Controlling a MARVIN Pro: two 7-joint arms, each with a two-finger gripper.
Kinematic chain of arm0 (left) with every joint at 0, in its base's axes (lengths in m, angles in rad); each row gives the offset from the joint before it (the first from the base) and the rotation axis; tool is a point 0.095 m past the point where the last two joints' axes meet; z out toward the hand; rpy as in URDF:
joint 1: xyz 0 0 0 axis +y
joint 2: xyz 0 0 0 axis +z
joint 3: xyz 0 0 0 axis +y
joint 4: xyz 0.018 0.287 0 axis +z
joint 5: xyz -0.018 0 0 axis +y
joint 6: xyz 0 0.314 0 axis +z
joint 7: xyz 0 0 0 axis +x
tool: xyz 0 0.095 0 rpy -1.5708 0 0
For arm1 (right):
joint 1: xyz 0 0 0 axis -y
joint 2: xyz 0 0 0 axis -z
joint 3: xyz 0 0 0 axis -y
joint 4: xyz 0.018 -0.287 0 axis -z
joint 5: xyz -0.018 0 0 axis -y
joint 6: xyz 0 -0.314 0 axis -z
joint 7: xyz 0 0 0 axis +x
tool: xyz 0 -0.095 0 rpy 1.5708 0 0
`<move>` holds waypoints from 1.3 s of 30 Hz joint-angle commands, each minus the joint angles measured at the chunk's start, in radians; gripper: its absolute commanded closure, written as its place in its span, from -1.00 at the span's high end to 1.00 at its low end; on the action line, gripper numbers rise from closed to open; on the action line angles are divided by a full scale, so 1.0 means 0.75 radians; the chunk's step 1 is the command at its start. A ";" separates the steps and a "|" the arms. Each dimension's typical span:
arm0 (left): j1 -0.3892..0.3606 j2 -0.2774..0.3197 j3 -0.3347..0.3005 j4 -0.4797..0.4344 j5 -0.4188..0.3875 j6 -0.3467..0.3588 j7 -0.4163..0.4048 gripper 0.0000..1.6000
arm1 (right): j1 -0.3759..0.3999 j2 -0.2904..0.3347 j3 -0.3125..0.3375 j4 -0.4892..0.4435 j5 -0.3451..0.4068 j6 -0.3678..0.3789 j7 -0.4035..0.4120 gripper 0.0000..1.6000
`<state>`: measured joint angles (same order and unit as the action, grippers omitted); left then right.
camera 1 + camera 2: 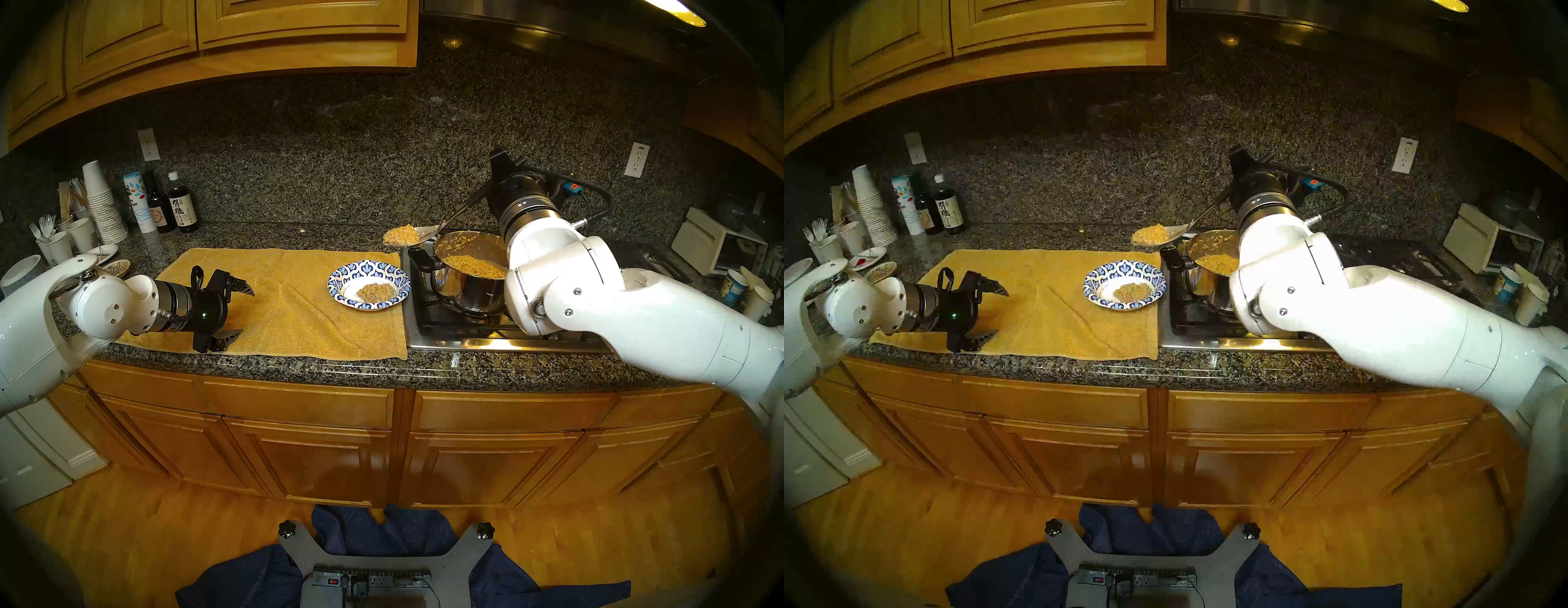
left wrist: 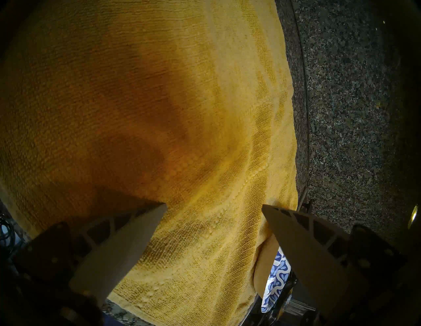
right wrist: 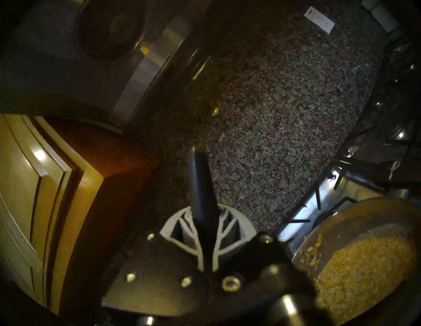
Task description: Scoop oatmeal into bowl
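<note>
The bowl (image 1: 339, 282), blue-and-white rimmed, sits on the right end of a yellow towel (image 1: 288, 305) with a small lump of oatmeal (image 1: 375, 293) in its centre. A steel pot (image 1: 466, 293) on the stove just to its right holds more oatmeal (image 1: 471, 265). My right gripper (image 1: 500, 170) is shut on the black handle of a spoon (image 1: 428, 231). The spoon carries a heap of oatmeal (image 1: 399, 234) in the air, beyond the bowl's far rim and left of the pot. My left gripper (image 1: 244, 312) hovers open and empty over the towel's left part.
The stove (image 1: 445, 335) borders the towel's right edge. Stacked paper cups (image 1: 99, 199), bottles (image 1: 180, 208) and small plates (image 1: 114, 267) crowd the far left. A toaster oven (image 1: 717, 246) and cups stand at the far right. Granite backsplash rises behind.
</note>
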<state>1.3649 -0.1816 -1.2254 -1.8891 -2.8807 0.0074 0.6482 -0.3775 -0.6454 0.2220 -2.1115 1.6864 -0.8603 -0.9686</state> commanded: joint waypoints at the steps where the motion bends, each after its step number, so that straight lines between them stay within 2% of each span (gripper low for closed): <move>1: -0.003 -0.002 -0.002 0.002 0.001 0.000 0.000 1.00 | 0.098 -0.152 -0.028 0.063 -0.143 0.044 -0.147 -1.00; 10: -0.003 -0.002 -0.002 0.002 0.001 0.000 0.000 1.00 | 0.137 -0.295 -0.089 0.172 -0.217 0.104 -0.205 -1.00; 11: -0.003 -0.002 -0.002 0.002 0.001 0.000 0.000 1.00 | 0.138 -0.333 -0.091 0.201 -0.234 0.109 -0.217 -1.00; 12: -0.003 -0.002 -0.002 0.002 0.001 0.000 0.000 1.00 | 0.148 -0.309 -0.105 0.188 -0.226 0.119 -0.202 -1.00; 14: -0.003 -0.002 -0.002 0.002 0.001 0.000 0.000 1.00 | 0.153 -0.368 -0.111 0.239 -0.268 0.130 -0.233 -1.00; 18: -0.003 -0.002 -0.002 0.002 0.001 0.000 0.000 1.00 | 0.174 -0.415 -0.150 0.300 -0.326 0.176 -0.250 -1.00; 25: -0.003 -0.002 -0.002 0.002 0.001 0.000 0.000 1.00 | 0.202 -0.518 -0.273 0.422 -0.506 0.290 -0.300 -1.00; 26: -0.003 -0.002 -0.002 0.002 0.001 0.000 0.000 1.00 | 0.202 -0.518 -0.273 0.422 -0.506 0.290 -0.300 -1.00; 29: -0.003 -0.002 -0.002 0.002 0.001 0.000 0.000 1.00 | 0.223 -0.556 -0.347 0.461 -0.620 0.348 -0.341 -1.00; 30: -0.003 -0.002 -0.002 0.002 0.001 0.000 0.000 1.00 | 0.223 -0.556 -0.347 0.461 -0.620 0.348 -0.341 -1.00; 34: -0.003 -0.002 -0.002 0.002 0.001 0.000 0.000 1.00 | 0.242 -0.590 -0.409 0.483 -0.724 0.397 -0.377 -1.00; 39: -0.003 -0.002 -0.002 0.002 0.001 0.000 0.000 1.00 | 0.247 -0.626 -0.423 0.496 -0.792 0.408 -0.452 -1.00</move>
<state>1.3649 -0.1815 -1.2254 -1.8893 -2.8807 0.0074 0.6483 -0.2611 -1.0562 -0.1107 -1.7483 1.2022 -0.5739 -1.2537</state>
